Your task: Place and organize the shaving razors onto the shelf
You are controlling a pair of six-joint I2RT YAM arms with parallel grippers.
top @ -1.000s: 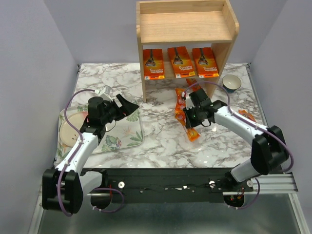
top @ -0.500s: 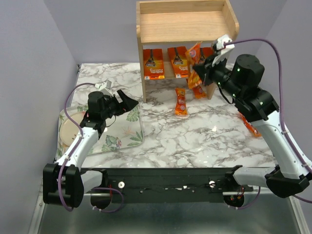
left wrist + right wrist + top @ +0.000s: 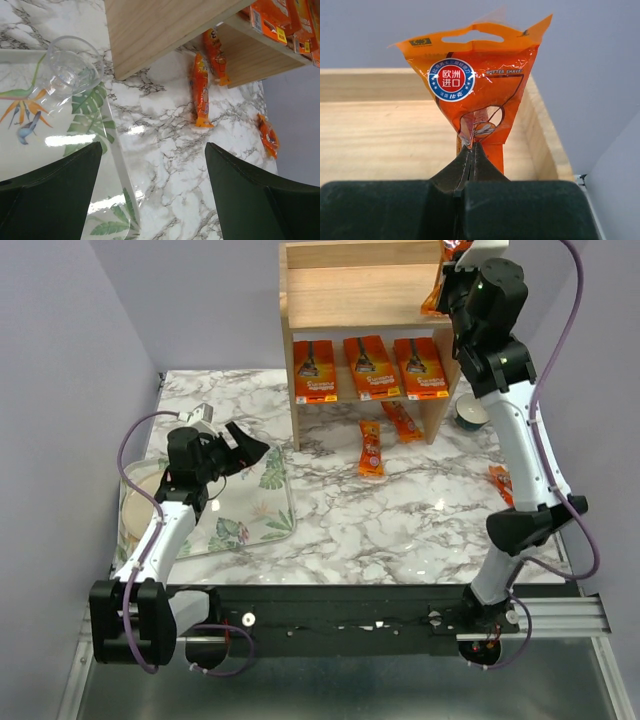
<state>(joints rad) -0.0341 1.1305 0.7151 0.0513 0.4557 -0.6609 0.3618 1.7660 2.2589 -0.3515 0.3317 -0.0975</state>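
Right pincer point(image 3: 471, 150) is clamped tight on a narrow orange razor blister pack point(image 3: 475, 95) over the light-wood shelf point(image 3: 380, 135) (near its right wall, I think), so lay it flat before releasing.

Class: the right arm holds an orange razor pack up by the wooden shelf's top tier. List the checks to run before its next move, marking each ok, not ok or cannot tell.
1. Right gripper shut on the narrow orange blister pack: ok.
2. Pack over the top tier of the light wooden shelf, near its right side panel: ok.
3. Top tier bare under the pack: ok.
4. Gap between pack and board: cannot tell.
5. Left gripper open, away from the shelf, over the leaf-print tray: ok.
6. All razors shelved: not ok; three narrow orange packs lie on the marble table.
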